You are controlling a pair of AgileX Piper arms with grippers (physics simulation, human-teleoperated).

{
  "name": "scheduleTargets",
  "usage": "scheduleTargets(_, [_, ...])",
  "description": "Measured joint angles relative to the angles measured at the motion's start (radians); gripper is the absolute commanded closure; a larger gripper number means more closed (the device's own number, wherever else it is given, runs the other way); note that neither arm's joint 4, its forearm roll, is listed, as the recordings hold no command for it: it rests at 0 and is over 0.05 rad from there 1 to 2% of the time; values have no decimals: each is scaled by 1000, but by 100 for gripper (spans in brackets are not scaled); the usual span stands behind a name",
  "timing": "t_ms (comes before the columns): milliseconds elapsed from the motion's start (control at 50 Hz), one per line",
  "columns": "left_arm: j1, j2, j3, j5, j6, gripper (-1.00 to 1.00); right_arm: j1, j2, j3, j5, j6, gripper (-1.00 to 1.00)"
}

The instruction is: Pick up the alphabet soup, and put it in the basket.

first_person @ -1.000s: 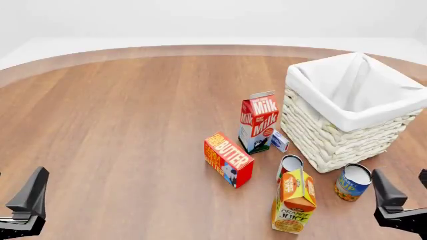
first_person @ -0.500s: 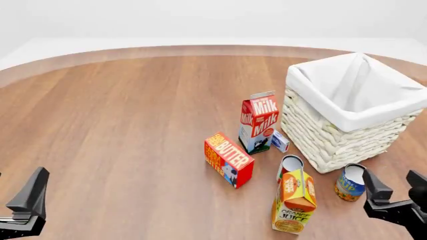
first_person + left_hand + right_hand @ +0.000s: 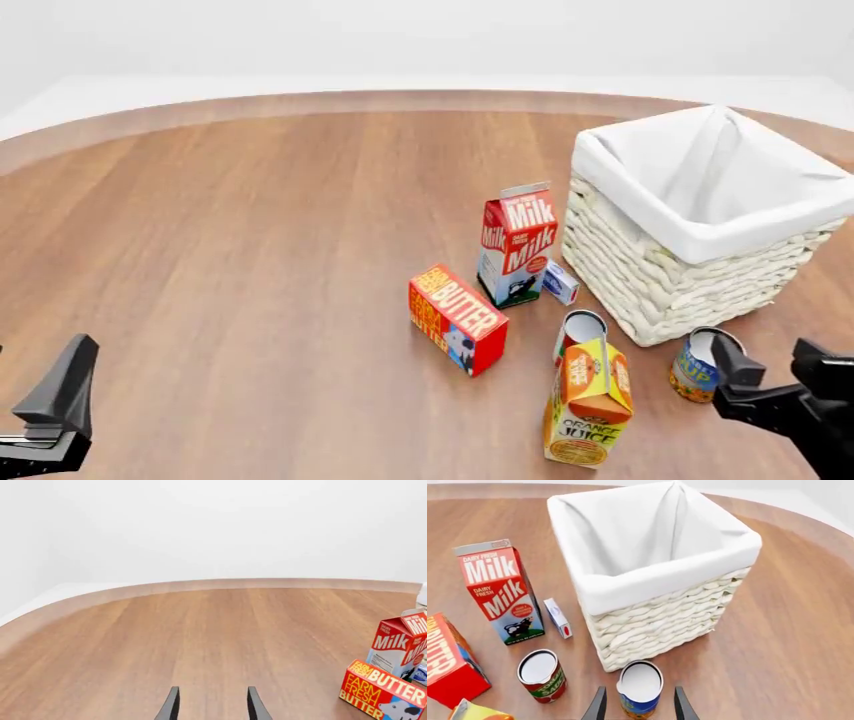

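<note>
The alphabet soup (image 3: 694, 368), a short can with a blue and orange-yellow label and a white top, stands upright just in front of the basket (image 3: 654, 270). In the right wrist view the can (image 3: 640, 687) sits between my two fingers, close to the basket's woven wall (image 3: 654, 625). My right gripper (image 3: 771, 372) is open, just right of the can and a little above it; in its own view the gripper (image 3: 639, 694) straddles the can. My left gripper (image 3: 40, 400) is open and empty at the near left, and it also shows in the left wrist view (image 3: 212, 695).
A red-labelled can (image 3: 581, 332) and an orange juice carton (image 3: 589, 405) stand left of the soup. A butter box (image 3: 458, 318), a milk carton (image 3: 518, 245) and a small white box (image 3: 561, 283) lie further left and back.
My right gripper has moved left and forward to the soup can, and its left finger now overlaps the can in the front view. The left arm has not moved.
</note>
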Motion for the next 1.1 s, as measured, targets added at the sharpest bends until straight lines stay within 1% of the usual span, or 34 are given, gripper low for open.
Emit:
scheduleTargets(260, [0, 0, 0, 0, 0, -100, -7, 96, 0, -63, 4, -100])
scheduleTargets(560, [0, 0, 0, 0, 0, -100, -8, 238, 0, -168, 7, -100])
scheduleTargets(880, [0, 0, 0, 0, 0, -100, -11, 349, 0, -253, 8, -100])
scheduleTargets(1100, [0, 0, 0, 0, 0, -100, -12, 448, 0, -335, 6, -100])
